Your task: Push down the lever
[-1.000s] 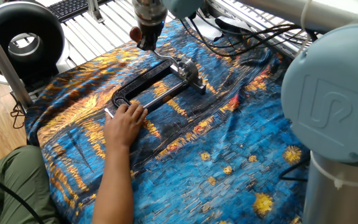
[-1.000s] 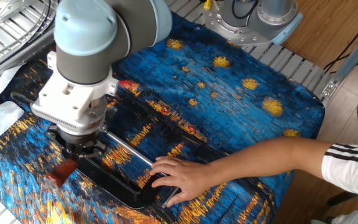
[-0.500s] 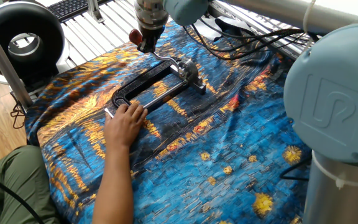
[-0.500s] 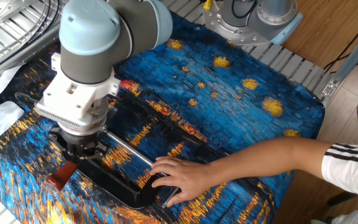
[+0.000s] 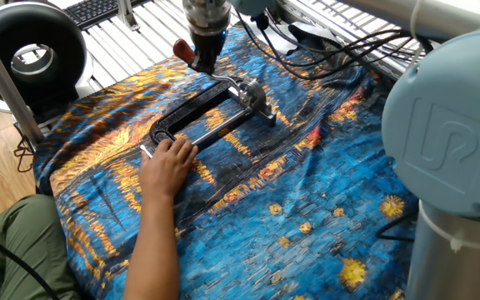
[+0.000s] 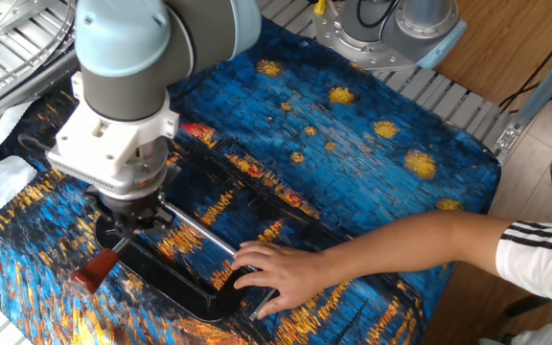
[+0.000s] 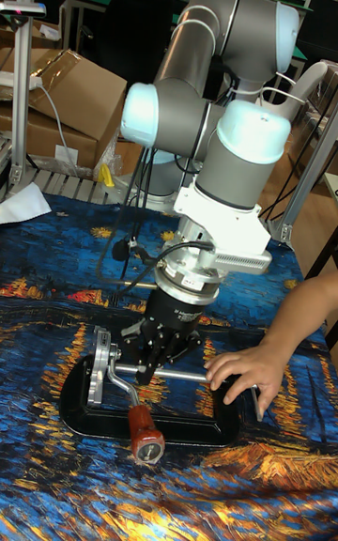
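The slim silver metal lever with the red-brown knob (image 7: 141,421) sticks out from the silver clamp head (image 7: 101,367) at the end of the long black clamp frame (image 5: 192,119), on the starry blue-and-orange cloth (image 5: 307,192) covering the desk. The dark claw (image 7: 150,370) sits right over the lever; it's pinched shut. A person's hand (image 6: 271,278) presses the frame's other end.

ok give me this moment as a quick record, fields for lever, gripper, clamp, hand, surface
lever: silver arm with red-brown knob, jointed to the silver clamp head
gripper: low over the lever arm, just above the knob; shut
clamp: black frame lying flat on the cloth
hand: a person's hand rests on the frame end opposite the lever
surface: blue and orange patterned cloth covering the table
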Tool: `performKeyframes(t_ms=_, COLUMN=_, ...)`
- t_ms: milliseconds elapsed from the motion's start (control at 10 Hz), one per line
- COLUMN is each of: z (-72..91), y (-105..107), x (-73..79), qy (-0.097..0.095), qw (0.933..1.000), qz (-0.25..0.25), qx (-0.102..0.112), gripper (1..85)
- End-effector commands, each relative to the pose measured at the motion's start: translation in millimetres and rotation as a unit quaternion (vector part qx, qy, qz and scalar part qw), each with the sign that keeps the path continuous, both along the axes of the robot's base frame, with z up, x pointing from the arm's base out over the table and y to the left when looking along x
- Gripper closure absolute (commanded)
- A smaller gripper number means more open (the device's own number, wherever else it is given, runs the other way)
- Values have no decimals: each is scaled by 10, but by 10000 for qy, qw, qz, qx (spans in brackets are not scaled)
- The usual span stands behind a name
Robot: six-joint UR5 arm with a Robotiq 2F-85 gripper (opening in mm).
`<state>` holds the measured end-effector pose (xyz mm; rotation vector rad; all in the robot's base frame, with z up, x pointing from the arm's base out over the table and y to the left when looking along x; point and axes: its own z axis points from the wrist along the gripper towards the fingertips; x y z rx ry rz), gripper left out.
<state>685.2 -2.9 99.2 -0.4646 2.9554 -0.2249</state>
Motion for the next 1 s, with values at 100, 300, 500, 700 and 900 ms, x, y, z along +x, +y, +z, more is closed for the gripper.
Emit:
performKeyframes(t_ms=100, z=37, y=-116, x=-74, qy=88, qw=9993, qz=-329, qx=-142, gripper=847)
performKeyframes(t_ms=300, z=42, y=-83, x=-12, qy=-1, qw=9999, qz=-108, qx=-111, gripper=847)
performKeyframes(t_ms=500, z=-111, y=-42, x=121, qy=-42, qw=10000, qz=-79, qx=-30, gripper=847)
performKeyframes(t_ms=700, z=-193, y=-14, x=204, qy=-102, qw=9999, qz=-64, qx=23, gripper=847)
performKeyframes(t_ms=900, z=-282, y=-37, x=315, qy=-196, qw=9998, qz=42, qx=-39, gripper=847)
